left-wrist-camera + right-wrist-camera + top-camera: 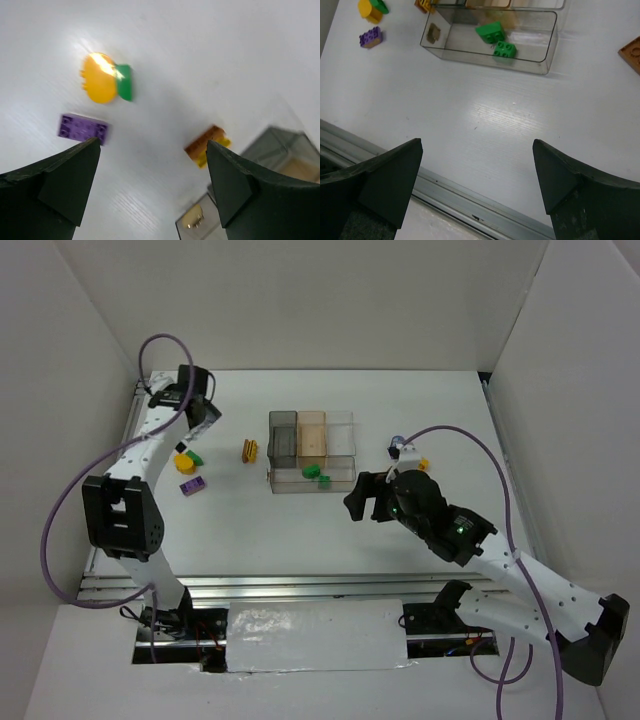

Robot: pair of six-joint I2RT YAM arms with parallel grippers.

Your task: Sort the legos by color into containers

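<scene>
Legos (250, 450) lie loose on both sides of the tray (341, 430); two green ones (490, 31) already sit in its long compartment. Left of the tray, a yellow lego (100, 77) touches a green lego (125, 82), with a purple lego (82, 127) just beside them. The left gripper (152, 145) hangs over this group, jaws spread wide and empty. The right gripper (477, 145), likewise released and empty, hovers off the tray's near right corner, well apart from the group. So the left arm is clearly the nearer one for these three. From its jaws the purple lego lies toward one finger, off the middle of the gap. Its long axis runs roughly along the line between the fingers. Closing as things stand would likely pinch it lengthwise, so a wrist turn seems wise before descending. An orange lego (423, 464) right of the tray is nearer the right arm.
</scene>
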